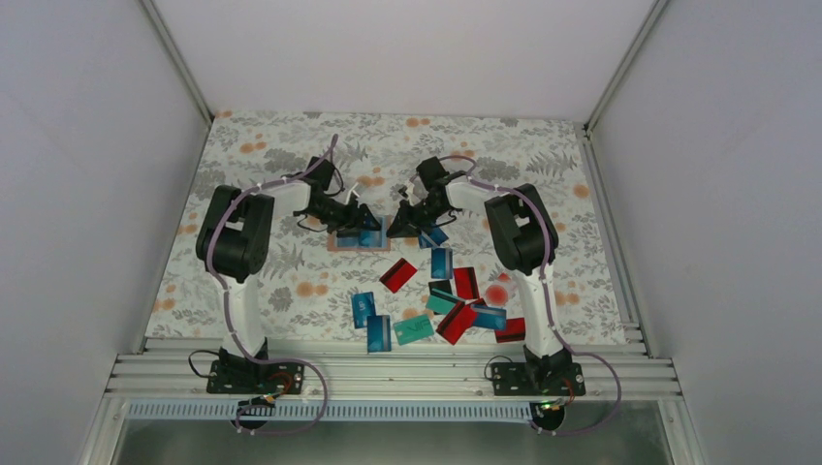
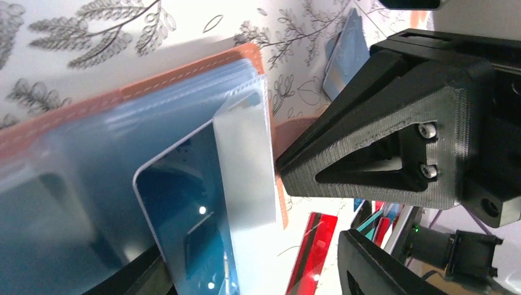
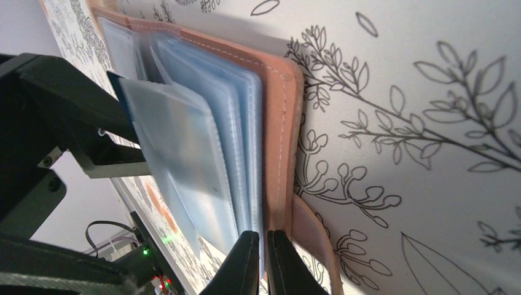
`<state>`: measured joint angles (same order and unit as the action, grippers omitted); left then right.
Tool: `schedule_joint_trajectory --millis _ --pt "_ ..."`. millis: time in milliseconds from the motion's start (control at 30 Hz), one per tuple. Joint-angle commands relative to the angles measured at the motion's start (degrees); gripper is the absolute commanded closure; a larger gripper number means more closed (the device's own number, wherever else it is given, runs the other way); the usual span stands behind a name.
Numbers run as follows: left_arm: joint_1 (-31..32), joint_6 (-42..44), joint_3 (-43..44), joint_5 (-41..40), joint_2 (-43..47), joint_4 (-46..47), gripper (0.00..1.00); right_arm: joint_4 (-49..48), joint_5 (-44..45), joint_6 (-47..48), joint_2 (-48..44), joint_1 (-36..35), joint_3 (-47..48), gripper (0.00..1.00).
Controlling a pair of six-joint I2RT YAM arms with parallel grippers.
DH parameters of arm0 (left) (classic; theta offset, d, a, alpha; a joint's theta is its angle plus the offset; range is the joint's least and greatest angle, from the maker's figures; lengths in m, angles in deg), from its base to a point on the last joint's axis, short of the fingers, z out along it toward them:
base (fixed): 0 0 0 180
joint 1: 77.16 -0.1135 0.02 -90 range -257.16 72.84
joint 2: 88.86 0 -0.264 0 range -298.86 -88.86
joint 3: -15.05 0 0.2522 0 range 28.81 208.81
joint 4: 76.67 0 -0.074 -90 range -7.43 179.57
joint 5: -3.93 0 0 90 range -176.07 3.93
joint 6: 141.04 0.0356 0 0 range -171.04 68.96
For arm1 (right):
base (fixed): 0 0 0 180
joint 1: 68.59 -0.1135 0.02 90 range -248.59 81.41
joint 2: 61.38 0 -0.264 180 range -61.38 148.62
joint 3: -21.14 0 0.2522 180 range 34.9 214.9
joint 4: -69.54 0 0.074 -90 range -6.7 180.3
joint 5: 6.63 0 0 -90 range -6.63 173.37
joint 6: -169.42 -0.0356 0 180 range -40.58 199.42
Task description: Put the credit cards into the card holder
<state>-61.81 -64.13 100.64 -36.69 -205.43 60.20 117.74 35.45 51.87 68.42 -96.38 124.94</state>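
Observation:
The tan card holder [image 1: 335,244] lies open at the table's middle, its clear sleeves [image 2: 110,141] fanned up. My right gripper [image 3: 265,246] is shut on one clear sleeve next to the tan cover [image 3: 279,123]. My left gripper [image 2: 261,276] is open. A blue credit card [image 2: 184,215] leans on its left finger [image 2: 144,278] with its far end inside a sleeve. The card's edge also shows in the right wrist view [image 3: 117,86]. Both grippers meet over the holder in the top view, the left [image 1: 368,221] and the right [image 1: 405,225].
Several loose cards lie nearer the arms' bases: a red one [image 1: 397,274], a blue one [image 1: 442,262], a teal one [image 1: 414,328], and more red and blue ones around [image 1: 456,322]. A red card [image 2: 310,246] lies just in front of the holder. White walls enclose the floral table.

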Motion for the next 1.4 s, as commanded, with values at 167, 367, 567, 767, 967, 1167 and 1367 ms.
schedule_joint_trajectory --millis 167,367,567,767,967,1167,1367 --pt "1.2 -0.7 0.2 -9.1 4.9 -9.1 0.31 0.1 -2.3 1.0 0.4 0.9 3.6 0.96" --pt "2.3 -1.4 0.6 -12.5 6.2 -9.9 0.36 1.8 -2.8 2.5 -0.9 0.9 5.6 0.96" --pt "3.3 -2.8 1.2 -16.5 7.2 -9.6 0.63 1.4 -4.6 3.0 -1.8 0.8 4.9 0.95" --pt "3.7 -3.2 3.3 -21.4 7.3 -11.4 0.68 1.5 -5.4 3.2 -1.5 0.8 5.1 0.93" --pt "4.0 -3.6 4.9 -22.1 5.9 -10.6 0.92 1.4 -5.7 3.0 -1.5 0.8 4.9 0.9" --pt "4.7 -3.3 7.0 -23.4 3.5 -10.7 0.98 1.3 -5.8 2.7 -1.0 0.8 5.0 0.86" --pt "5.2 -3.1 6.9 -24.8 2.4 -11.2 0.98 1.6 -5.8 2.8 -0.7 0.8 5.2 0.86"
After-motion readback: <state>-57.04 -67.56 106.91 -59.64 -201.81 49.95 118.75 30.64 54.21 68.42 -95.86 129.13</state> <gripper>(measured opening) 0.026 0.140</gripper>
